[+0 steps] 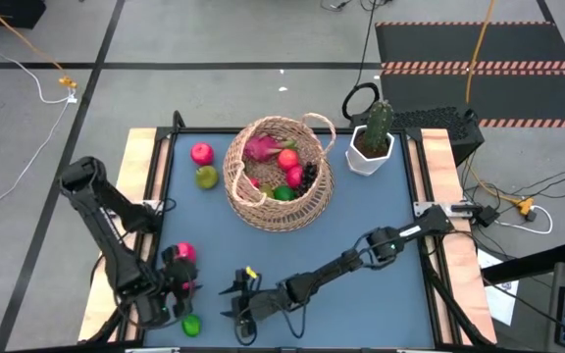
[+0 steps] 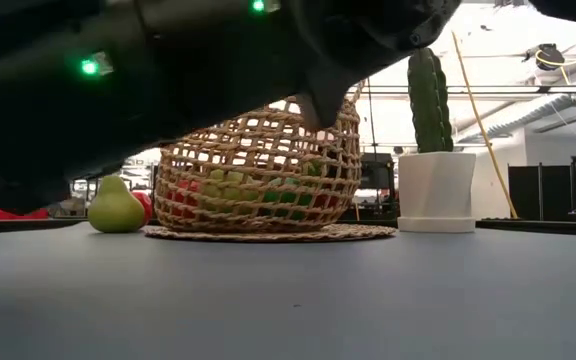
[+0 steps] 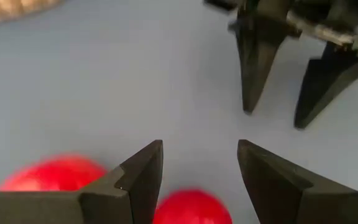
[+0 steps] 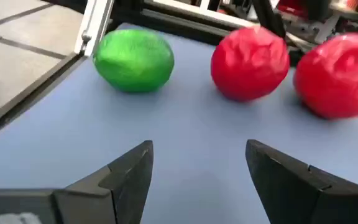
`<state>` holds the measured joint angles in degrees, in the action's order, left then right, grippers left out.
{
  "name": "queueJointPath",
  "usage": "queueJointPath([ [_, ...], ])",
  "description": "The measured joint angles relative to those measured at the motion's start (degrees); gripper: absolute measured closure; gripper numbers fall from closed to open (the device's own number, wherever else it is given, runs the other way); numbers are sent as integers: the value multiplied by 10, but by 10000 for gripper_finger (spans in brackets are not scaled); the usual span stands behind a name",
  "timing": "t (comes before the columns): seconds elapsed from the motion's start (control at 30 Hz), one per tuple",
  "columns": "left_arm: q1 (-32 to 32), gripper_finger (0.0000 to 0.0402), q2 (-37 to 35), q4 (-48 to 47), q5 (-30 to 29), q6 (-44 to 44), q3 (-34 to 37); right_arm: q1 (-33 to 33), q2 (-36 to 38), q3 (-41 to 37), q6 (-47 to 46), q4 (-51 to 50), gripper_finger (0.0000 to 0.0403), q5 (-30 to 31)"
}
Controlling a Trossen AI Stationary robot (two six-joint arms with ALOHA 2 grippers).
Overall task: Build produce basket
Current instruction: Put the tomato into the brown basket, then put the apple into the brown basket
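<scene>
The wicker basket (image 1: 279,173) stands at the table's far middle on its flat base, with a pink dragon fruit (image 1: 260,149), red apples and dark grapes inside. My left gripper (image 3: 199,180) is open at the near left, above a red fruit (image 3: 191,208); a second red fruit (image 3: 51,173) lies beside it. A green lime (image 4: 134,61) lies close to the near left corner. My right gripper (image 4: 199,168) is open, low over the table, pointing at these three fruits from the right, with nothing between its fingers. A red apple (image 1: 202,153) and a pear (image 1: 206,176) lie left of the basket.
A white pot with a green cactus (image 1: 373,142) stands right of the basket at the far right. The table's raised left rail (image 4: 95,31) runs just behind the lime. The two grippers face each other closely at the near left; bare blue table (image 1: 381,294) lies at the near right.
</scene>
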<state>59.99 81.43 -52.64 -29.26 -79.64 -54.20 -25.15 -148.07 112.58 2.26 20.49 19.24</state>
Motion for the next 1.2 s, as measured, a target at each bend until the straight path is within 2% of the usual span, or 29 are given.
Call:
queueJointPath([
  [0.13,42,193,0,-2,9,-87,12,8,-9,8,23,48,154,0],
  [0.33,73,193,0,8,53,-177,39,30,-12,7,30,30,154,-14],
  [0.53,82,193,-2,48,77,-251,92,33,-12,7,28,32,154,-15],
  [0.63,85,193,3,59,128,-270,115,33,-12,7,13,32,154,-15],
  [0.8,84,193,1,75,158,-305,143,33,-11,7,9,28,154,-15],
  [1.03,77,193,0,80,156,-315,153,33,-12,6,15,28,154,-15],
  [1.2,60,192,0,78,97,-293,153,33,-12,6,10,28,154,-15],
])
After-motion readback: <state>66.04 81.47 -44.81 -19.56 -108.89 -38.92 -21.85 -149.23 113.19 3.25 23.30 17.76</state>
